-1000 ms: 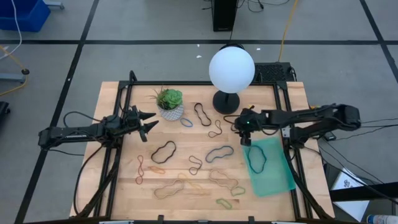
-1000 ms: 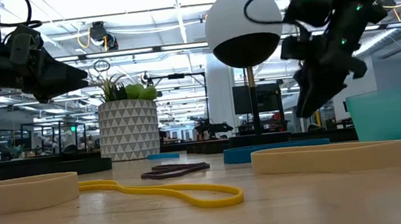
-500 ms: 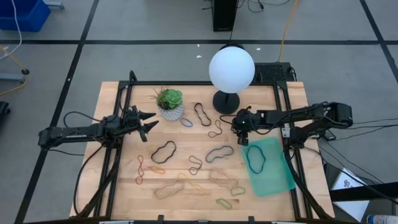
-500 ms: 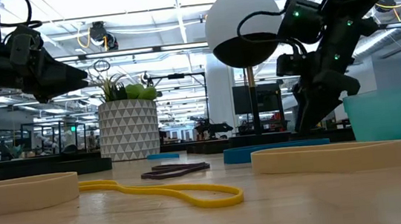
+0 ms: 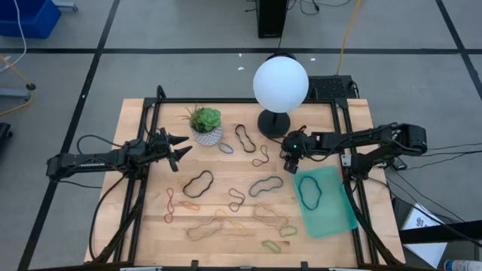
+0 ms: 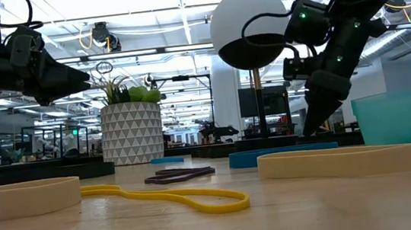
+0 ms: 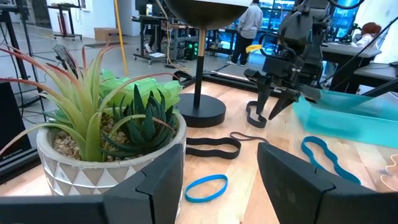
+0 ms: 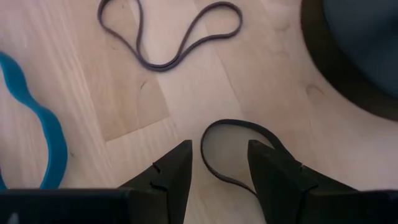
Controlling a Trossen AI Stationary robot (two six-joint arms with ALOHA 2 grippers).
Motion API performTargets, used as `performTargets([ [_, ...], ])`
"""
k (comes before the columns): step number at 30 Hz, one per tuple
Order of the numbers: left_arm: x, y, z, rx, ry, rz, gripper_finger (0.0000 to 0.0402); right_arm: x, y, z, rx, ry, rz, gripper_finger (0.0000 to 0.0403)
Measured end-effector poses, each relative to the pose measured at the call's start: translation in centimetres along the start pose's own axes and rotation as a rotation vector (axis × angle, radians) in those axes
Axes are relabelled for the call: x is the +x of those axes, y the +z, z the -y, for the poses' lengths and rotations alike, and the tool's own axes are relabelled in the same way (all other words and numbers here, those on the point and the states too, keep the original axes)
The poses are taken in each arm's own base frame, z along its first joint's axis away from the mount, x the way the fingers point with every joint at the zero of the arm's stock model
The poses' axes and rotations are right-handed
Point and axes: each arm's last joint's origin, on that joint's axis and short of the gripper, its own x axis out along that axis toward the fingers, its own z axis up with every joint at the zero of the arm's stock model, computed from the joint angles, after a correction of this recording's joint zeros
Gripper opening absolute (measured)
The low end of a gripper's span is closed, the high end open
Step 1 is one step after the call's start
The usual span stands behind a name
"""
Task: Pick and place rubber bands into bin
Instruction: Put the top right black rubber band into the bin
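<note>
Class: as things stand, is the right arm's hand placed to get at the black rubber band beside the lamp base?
Probably yes. The right hand is open directly over the black rubber band, with bare wood around it and the lamp base off to one side.

Even, bright overhead light; ceiling strips [image 6: 141, 14] glare in the low view, leaving the arms as silhouettes. Near bands [image 6: 164, 196] blur. Shadows are soft.

You had the bin [image 5: 335, 214] at the bench's [image 5: 135, 226] right edge, one band [image 5: 309, 192] in it. The plant pot [image 5: 205, 134] and lamp [image 5: 276, 124] stood toward the far edge. The other rubber bands [image 5: 226, 199] lay scattered mid-bench to the near edge.
</note>
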Motion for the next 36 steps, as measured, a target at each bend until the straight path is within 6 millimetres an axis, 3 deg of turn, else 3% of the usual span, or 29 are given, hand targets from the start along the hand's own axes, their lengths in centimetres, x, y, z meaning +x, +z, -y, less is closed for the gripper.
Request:
performTargets([
  [31, 0.00, -0.02, 0.00, 0.000, 0.000, -0.001, 0.0214, 0.00, 0.39, -0.08, 0.028, 0.006, 0.042, 0.0134],
  [36, 0.00, -0.02, 0.00, 0.000, 0.000, -0.001, 0.0214, 0.70, 0.44, -0.15, 0.048, 0.007, 0.041, 0.0131],
])
